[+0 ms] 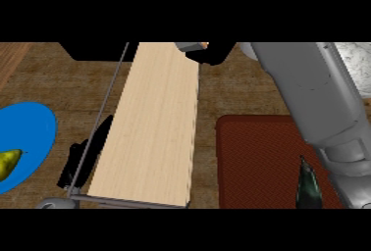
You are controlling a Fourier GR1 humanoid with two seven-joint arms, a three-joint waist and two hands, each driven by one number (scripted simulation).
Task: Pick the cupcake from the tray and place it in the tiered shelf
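The tiered shelf point(156, 122) runs up the middle of the head view, its top a long pale wooden board on thin grey metal rods. My right forearm stretches from the lower right to the top edge. There my black right hand point(211, 53) is curled over the board's far right corner, round a small grey and orange cupcake point(189, 46) that is mostly hidden. The dark red tray point(253, 162) lies at the lower right, under the forearm. My left hand point(78, 159) rests low beside the shelf's left side, fingers straight, holding nothing.
A blue plate point(25, 142) at the left edge carries a yellow-green fruit point(7, 162). A dark green pointed object point(308, 186) lies on the tray near my right forearm. The counter is brown wood grain, with a speckled white surface at the top right.
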